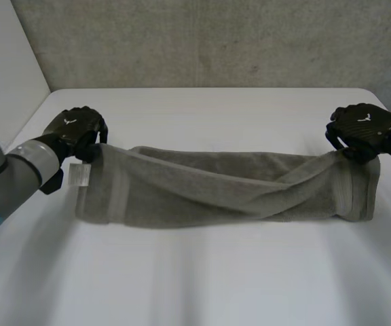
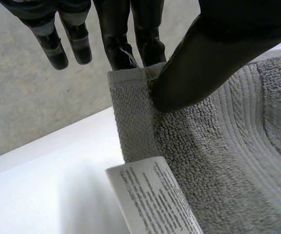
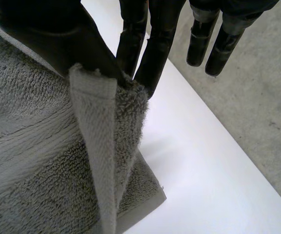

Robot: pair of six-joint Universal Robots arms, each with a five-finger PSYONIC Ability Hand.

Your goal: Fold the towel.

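A grey towel [image 1: 216, 187] is lying as a long, loosely bunched band across the white table [image 1: 195, 285], running from nine o'clock to three o'clock. The left hand [image 1: 77, 132] is gripping the towel's corner at the ten o'clock end. In the left wrist view its thumb [image 2: 204, 58] is pressing the hemmed edge against two fingers [image 2: 148, 44], while the other fingers are hanging straight and free. A white label [image 1: 80, 174] is dangling just beneath that grip. The right hand [image 1: 362, 129] is pinching the corner at the two o'clock end. In the right wrist view its thumb and fingers are squeezing a raised fold of the hem.
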